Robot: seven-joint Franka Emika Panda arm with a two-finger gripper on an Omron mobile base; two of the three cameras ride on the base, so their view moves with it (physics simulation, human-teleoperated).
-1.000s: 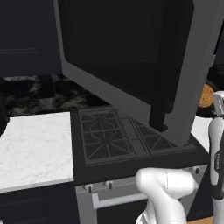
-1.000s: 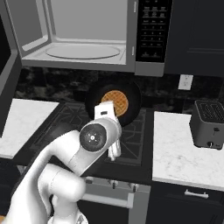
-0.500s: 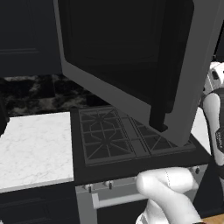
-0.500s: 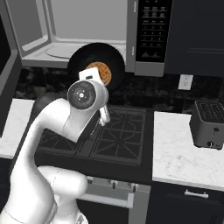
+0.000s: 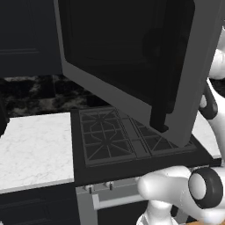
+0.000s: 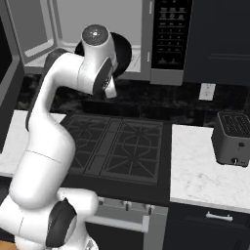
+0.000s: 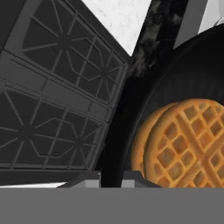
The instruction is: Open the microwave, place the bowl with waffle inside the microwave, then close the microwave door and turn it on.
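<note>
The microwave (image 6: 168, 73) hangs above the stove with its cavity exposed and its black keypad on the right. The microwave door (image 5: 132, 66) is swung wide open, its black bar handle (image 5: 160, 88) toward me. The black bowl (image 6: 123, 51) is held high at the cavity mouth, tipped on edge and mostly behind my wrist. In the hand view the bowl (image 7: 131, 122) holds the golden waffle (image 7: 183, 144), and my gripper (image 7: 109, 180) is shut on the bowl's rim, with the stove grates far below.
A black gas stove (image 6: 117, 146) lies under the microwave. White marble counters flank it (image 5: 30, 149) (image 6: 200, 171). A dark grey toaster (image 6: 232, 139) stands on the right counter, below a wall outlet (image 6: 207, 90). The open door overhangs the stove's left side.
My arm has lifted the bowl with the waffle from just above the stove up to the microwave's opening. The door has stayed open.
</note>
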